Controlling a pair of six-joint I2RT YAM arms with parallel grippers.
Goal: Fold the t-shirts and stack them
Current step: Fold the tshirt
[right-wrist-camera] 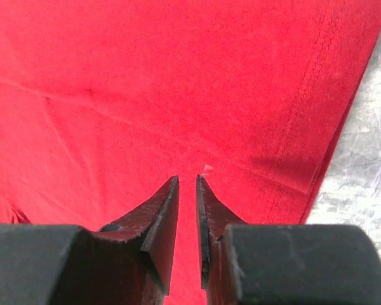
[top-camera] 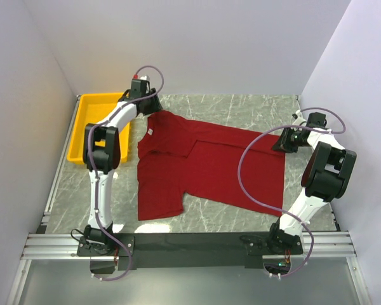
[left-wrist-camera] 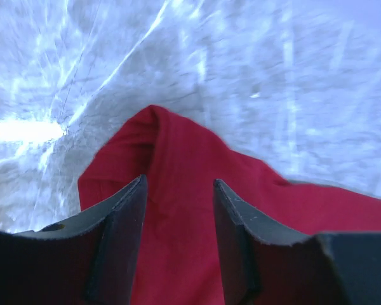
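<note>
Cloth like this looks light, soft and limp. The t-shirt [top-camera: 209, 165] will likely sag and crease wherever it is lifted, but it should neither break nor slip much. It lies spread on the counter [top-camera: 241, 105], collar to the left and hem to the right, with part of it seemingly folded over near the collar. The best holds are probably corners and edges, 2 at a time, so that a fold stays straight.

At the shirt's far left corner, the left end effector [left-wrist-camera: 178, 184] hovers over a raised ridge of cloth. Its jaws are moderately apart and nothing is pinched. At the right hem, the right end effector [right-wrist-camera: 187, 181] has its jaws almost together, with a thin slit between them. I cannot tell whether cloth is caught there.

The only container is a yellow tray [top-camera: 76, 130] at the far left, near the collar end. Its visible part holds nothing.
</note>
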